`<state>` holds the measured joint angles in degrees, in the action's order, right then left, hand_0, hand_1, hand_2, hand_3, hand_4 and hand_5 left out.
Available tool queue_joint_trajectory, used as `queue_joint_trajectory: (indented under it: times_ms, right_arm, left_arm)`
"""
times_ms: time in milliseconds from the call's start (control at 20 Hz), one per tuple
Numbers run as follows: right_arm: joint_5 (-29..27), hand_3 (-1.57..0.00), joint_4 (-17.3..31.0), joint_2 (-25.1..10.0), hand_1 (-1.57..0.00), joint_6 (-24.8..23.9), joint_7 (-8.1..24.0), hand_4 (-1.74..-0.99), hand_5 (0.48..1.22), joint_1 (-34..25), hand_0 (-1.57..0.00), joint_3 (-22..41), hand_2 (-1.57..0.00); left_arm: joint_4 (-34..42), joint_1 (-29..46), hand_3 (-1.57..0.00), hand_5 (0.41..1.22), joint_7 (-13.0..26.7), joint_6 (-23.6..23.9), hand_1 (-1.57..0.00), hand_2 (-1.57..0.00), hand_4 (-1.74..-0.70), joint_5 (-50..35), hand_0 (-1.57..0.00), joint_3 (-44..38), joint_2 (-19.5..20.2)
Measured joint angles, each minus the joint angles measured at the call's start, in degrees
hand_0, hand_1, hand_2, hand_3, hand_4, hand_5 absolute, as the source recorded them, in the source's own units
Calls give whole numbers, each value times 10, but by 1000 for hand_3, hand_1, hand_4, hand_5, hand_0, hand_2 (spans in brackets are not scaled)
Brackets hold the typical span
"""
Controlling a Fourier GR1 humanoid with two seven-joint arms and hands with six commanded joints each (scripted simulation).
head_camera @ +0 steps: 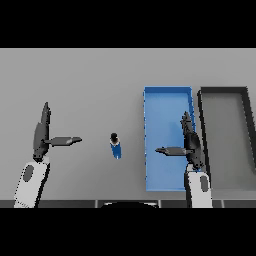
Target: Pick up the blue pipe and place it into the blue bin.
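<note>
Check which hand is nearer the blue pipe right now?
Left, marginally. The left hand is off the blue pipe's left side; the right hand is on its right, over the blue bin.

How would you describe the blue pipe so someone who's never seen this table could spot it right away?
Start at the grey table and find the blue bin right of centre. Just left of that bin, standing apart on the bare surface between the two hands, is the blue pipe. It is the only small object there, blue with a dark top end.

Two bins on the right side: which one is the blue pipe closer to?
The blue bin, left of the dark grey bin. The blue pipe stands on the table just left of it.
</note>
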<state>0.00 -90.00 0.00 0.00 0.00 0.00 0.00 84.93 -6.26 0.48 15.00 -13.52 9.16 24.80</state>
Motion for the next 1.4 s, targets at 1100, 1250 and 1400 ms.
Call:
queue_joint_trajectory:
  times_ms: [1100,1250,1400]
  right_arm:
    - [84,1,-58,-103,1,34,-61,-1164,617,44,1,31,1]
    - [84,1,-60,-106,1,36,-60,-1189,619,42,1,30,1]
    - [84,1,-60,-99,1,34,-56,-1205,618,47,1,32,1]
  left_arm:
    - [75,56,1,497,-66,-253,1,1,-1113,10,1,123,108]
    - [88,56,1,464,-42,-252,1,1,-1137,38,1,158,90]
    - [75,37,1,452,-20,-253,1,1,-1144,58,1,186,58]
